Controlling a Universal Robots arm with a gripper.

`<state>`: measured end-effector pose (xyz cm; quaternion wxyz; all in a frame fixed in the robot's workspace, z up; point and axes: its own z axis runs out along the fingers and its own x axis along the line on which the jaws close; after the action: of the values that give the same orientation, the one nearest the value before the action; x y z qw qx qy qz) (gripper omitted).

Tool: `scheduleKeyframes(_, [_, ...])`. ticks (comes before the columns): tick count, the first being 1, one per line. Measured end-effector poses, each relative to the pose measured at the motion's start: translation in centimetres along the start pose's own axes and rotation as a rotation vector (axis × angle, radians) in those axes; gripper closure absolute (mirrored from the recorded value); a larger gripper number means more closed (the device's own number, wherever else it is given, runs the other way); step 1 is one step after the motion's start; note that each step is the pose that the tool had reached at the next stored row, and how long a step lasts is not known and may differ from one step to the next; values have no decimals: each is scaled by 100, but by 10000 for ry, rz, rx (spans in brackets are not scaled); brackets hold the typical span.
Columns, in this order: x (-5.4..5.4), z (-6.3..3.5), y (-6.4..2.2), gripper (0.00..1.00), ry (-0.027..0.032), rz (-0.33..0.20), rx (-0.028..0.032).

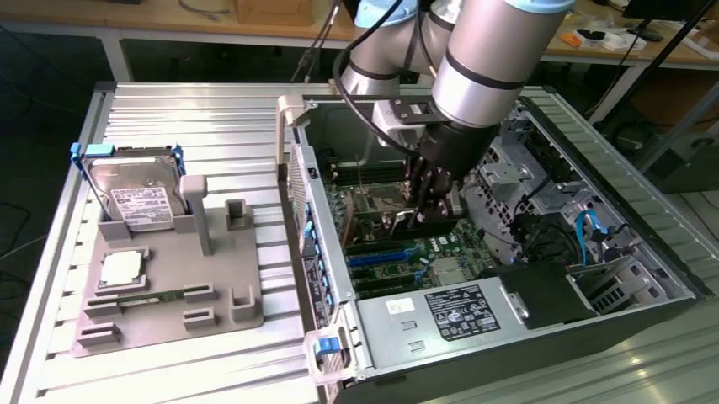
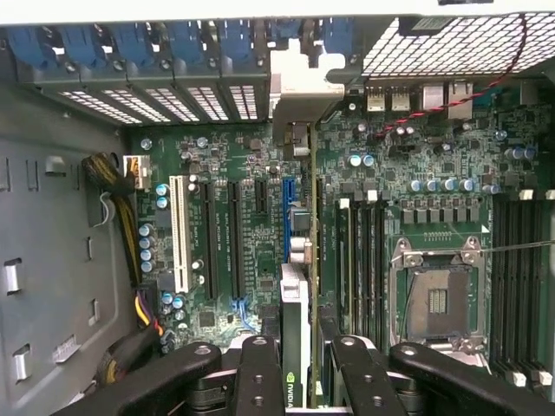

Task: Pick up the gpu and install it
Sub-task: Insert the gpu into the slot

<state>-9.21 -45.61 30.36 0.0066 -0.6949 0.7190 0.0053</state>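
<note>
The gpu is seen edge-on in the wrist view, a thin dark card with a green logo on its rim and a silvery bracket at the case's rear slots. My gripper is shut on it, one black finger on each face. The card stands in line with the blue slot on the motherboard; I cannot tell whether it is seated. In the exterior view my gripper reaches down into the open computer case, with the dark gpu hanging below it over the board.
A white slot, black slots, the bare processor socket and memory slots lie around the card. A power supply fills the case's near end. Outside, a grey holder carries a hard drive, a processor and a memory stick.
</note>
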Motion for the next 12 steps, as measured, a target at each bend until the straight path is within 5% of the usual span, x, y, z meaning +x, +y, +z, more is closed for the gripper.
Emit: scheduleKeyframes(12, [9,110,48,73,0,1,0])
